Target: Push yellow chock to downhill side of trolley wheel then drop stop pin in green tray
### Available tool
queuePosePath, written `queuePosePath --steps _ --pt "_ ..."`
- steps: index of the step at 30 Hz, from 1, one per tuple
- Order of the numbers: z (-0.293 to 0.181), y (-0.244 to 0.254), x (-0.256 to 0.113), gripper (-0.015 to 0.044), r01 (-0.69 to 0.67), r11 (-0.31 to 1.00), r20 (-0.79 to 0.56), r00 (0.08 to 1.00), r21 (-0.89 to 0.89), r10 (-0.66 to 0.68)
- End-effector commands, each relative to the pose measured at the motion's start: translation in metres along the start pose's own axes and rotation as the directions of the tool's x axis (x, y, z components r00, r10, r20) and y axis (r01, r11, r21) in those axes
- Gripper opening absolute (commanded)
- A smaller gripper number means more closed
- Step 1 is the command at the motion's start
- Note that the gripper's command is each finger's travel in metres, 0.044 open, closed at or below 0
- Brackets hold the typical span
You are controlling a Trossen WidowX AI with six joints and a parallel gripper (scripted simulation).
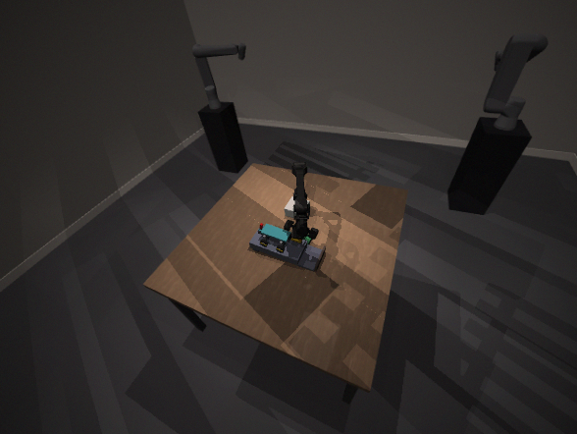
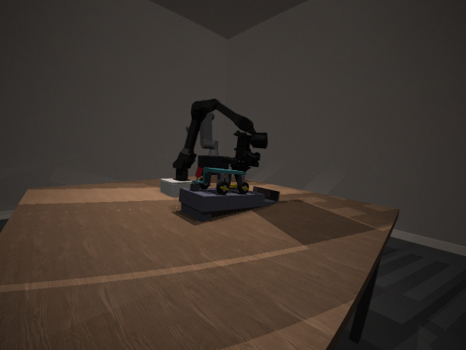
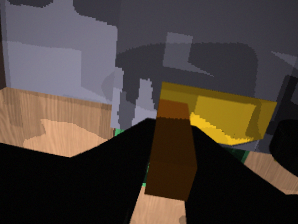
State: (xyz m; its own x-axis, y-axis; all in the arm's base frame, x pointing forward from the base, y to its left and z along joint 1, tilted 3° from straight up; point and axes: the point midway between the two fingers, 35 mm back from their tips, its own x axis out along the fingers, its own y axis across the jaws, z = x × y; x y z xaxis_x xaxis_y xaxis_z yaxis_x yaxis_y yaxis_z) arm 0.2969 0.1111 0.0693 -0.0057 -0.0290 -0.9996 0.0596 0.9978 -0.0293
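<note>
The trolley (image 1: 276,233) (image 2: 226,171) has a teal top and black wheels with yellow hubs and stands on the grey-blue ramp (image 1: 282,252) (image 2: 222,202). The red-headed stop pin (image 1: 261,226) (image 2: 199,172) is upright at its uphill end. My gripper (image 1: 298,237) (image 3: 169,131) is shut on the orange handle of the yellow chock (image 1: 296,241) (image 3: 225,120), at the ramp's arm-side edge, downhill of a trolley wheel (image 3: 287,148). A small gap shows between chock and wheel. Whether the chock touches the ramp is unclear; its rubber base is hidden. The green tray (image 1: 308,240) (image 3: 118,132) is mostly hidden by the gripper.
The arm stands on a pale block (image 1: 290,210) (image 2: 174,187) behind the ramp. A raised lip (image 2: 269,194) stands at the ramp's low end. The trolley top is close beside my gripper. The wooden table (image 1: 221,295) (image 2: 119,241) carries them all.
</note>
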Motion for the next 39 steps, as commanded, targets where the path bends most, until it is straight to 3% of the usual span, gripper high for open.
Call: queuePosePath --steps 1,18,25,39 --pt "-0.001 -0.005 0.0 0.0 0.007 1.0 -0.001 1.0 -0.004 -0.007" --pt "0.001 -0.006 -0.001 0.0 0.0 1.0 0.0 1.0 -0.001 0.0" --pt "0.001 -0.006 -0.001 0.0184 0.0 1.0 0.0 1.0 -0.001 0.0" --pt "-0.001 -0.006 -0.037 0.019 0.007 1.0 0.0 1.0 -0.004 -0.007"
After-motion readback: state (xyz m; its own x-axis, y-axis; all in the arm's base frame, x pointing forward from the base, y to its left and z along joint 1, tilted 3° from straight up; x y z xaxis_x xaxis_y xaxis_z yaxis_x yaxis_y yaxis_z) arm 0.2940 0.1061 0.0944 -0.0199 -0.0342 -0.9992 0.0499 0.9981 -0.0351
